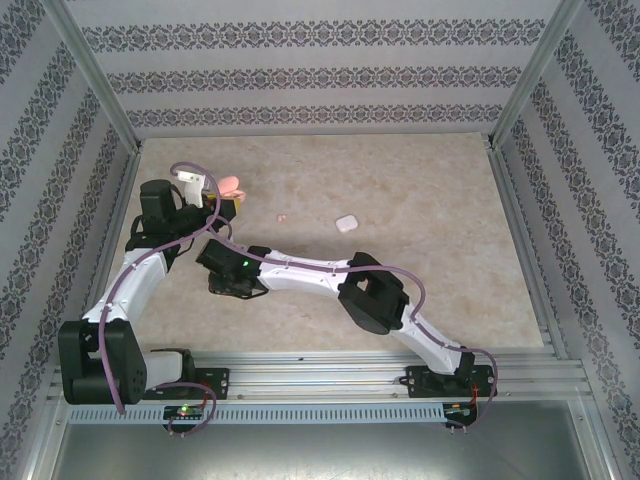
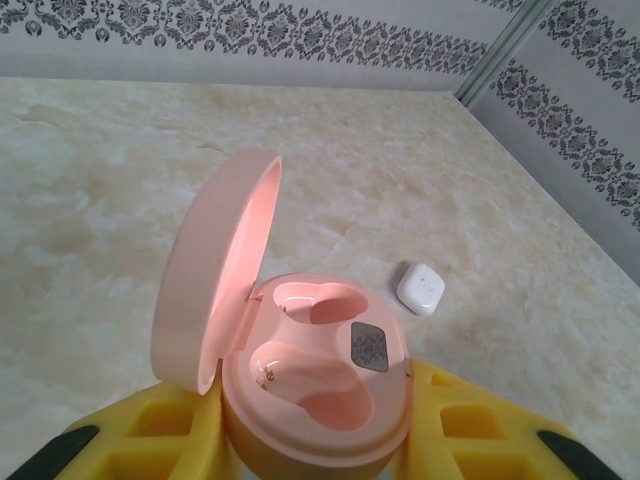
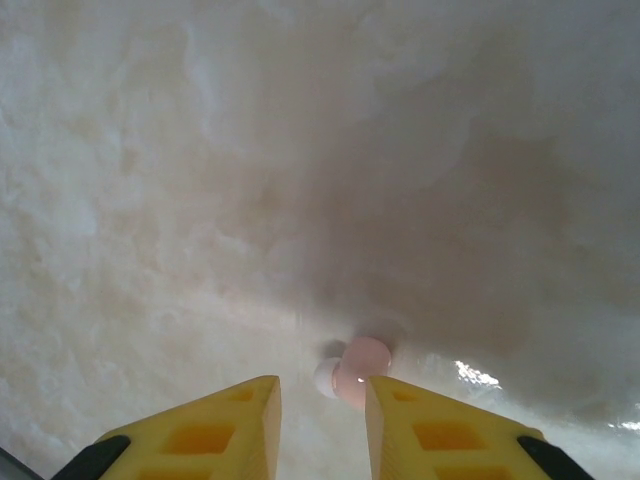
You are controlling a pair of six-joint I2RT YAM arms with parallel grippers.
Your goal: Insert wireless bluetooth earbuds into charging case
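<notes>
- Here, in the top view, the right arm [image 1: 300,272] reaches across the table [image 1: 450,250] toward the left. Its wrist covers its own fingertips and whatever lies beneath them.
- The left wrist view cuts off the lower edge of the pink charging case [image 2: 320,400]. Its two wells are pink on pink, so it is hard to make out whether a bud sits in the nearer one.
- Left gripper [image 2: 310,425]: yellow fingers [image 2: 150,430] are clamped on the base of the pink charging case, whose lid [image 2: 215,280] is hinged upright.
- Right gripper [image 3: 322,395]: the fingers are parted by a narrow gap, with the tips low over the table. A pink earbud [image 3: 362,365] with a white tip lies free on the surface just beyond the gap, partly behind the finger on that view's right.
- Count, cases: two, one pink and open, and one white charging case [image 2: 420,288] that is closed.
- Count, buds: two pink. The second pink earbud [image 1: 282,217] is a speck on the table between the two cases, too small to detail.
- Surroundings: the white charging case lies flat, well apart from both grippers. Patterned walls [image 1: 300,80] enclose the table on three sides.
</notes>
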